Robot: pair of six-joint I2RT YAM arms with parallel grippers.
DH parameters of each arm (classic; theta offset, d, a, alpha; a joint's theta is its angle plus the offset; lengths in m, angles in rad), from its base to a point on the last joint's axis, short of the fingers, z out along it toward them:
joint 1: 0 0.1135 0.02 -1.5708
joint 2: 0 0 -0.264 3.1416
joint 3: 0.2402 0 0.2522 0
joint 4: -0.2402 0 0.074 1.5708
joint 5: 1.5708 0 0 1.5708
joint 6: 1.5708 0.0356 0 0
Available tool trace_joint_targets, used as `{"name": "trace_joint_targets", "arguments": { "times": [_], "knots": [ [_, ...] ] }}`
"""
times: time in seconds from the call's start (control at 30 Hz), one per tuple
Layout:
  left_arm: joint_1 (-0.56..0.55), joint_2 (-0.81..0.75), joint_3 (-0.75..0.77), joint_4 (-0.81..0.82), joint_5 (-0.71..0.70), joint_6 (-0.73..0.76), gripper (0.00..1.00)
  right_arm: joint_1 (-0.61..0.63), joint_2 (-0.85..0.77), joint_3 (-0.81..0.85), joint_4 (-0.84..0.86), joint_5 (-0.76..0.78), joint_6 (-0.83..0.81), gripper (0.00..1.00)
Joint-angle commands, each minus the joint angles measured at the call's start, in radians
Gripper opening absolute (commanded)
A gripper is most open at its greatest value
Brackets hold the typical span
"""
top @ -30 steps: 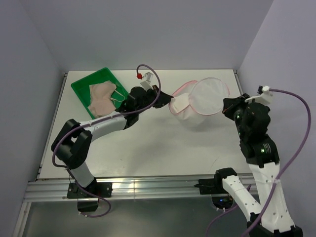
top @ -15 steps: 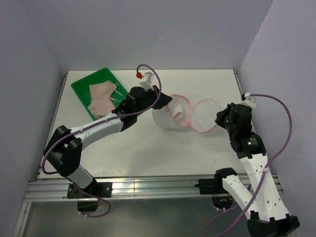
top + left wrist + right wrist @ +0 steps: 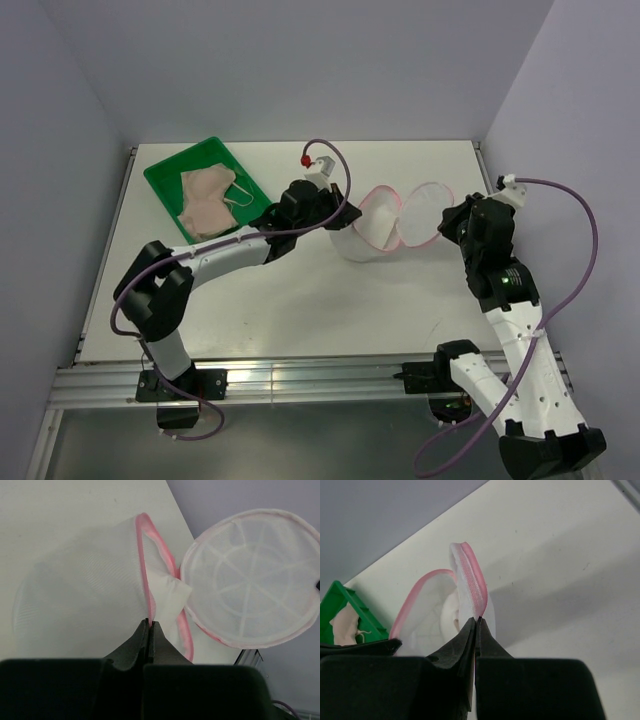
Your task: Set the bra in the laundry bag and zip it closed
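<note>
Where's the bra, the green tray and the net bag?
Pale peach fabric bra [image 3: 205,200]: top view, middle of its fabric.
Green plastic tray [image 3: 163,180]: top view, bare left corner.
Round white pink-edged mesh laundry bag [image 3: 75,595]: left wrist view, mesh side.

The laundry bag [image 3: 385,225] is held up above the table [image 3: 300,300], just off centre toward 2 o'clock, between my grippers. My left gripper [image 3: 150,625] is on the rim of its 9 o'clock half, and my right gripper [image 3: 478,621] is on the rim of its 3 o'clock half. The tray [image 3: 165,178] lies at the table's 10 o'clock, well apart from the bag, with the bra [image 3: 208,198] inside it.
</note>
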Motion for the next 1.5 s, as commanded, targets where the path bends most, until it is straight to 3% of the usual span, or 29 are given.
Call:
{"name": "trace_joint_targets", "arguments": {
  "times": [0.0,0.33,0.43,0.53,0.67,0.77,0.87,1.0,1.2,1.47],
  "knots": [
    [0.0,0.032,0.067,0.057,0.023,0.006,0.0,-0.024,-0.015,0.005,0.091,0.036,-0.001,0.0],
    [0.015,0.12,0.051,0.127,0.035,-0.033,0.01,-0.192,-0.002,-0.098,0.161,-0.096,-0.004,0.0],
    [0.019,0.134,0.051,0.123,0.026,-0.028,0.08,-0.249,0.009,-0.179,0.206,-0.151,0.024,0.0],
    [0.022,0.137,0.036,0.122,0.016,-0.025,0.09,-0.274,0.009,-0.25,0.241,-0.15,0.045,0.06],
    [0.026,0.121,0.021,0.124,-0.007,-0.016,0.12,-0.305,0.005,-0.291,0.264,-0.119,0.058,0.3],
    [0.028,0.117,0.027,0.116,-0.017,-0.002,0.26,-0.306,-0.017,-0.294,0.262,-0.104,0.055,0.62],
    [0.026,0.105,0.025,0.106,-0.045,0.015,0.41,-0.306,-0.066,-0.285,0.266,-0.105,0.048,0.85],
    [0.028,0.078,0.024,0.089,-0.08,0.044,0.56,-0.302,-0.098,-0.245,0.27,-0.194,0.033,0.88],
    [0.028,-0.01,-0.004,0.064,-0.158,0.092,0.64,-0.25,-0.083,-0.225,0.301,-0.338,0.015,0.89],
    [0.089,-0.182,-0.09,-0.005,-0.303,0.118,0.68,0.071,-0.052,-0.241,0.37,-0.317,-0.033,0.89]
  ]
}}
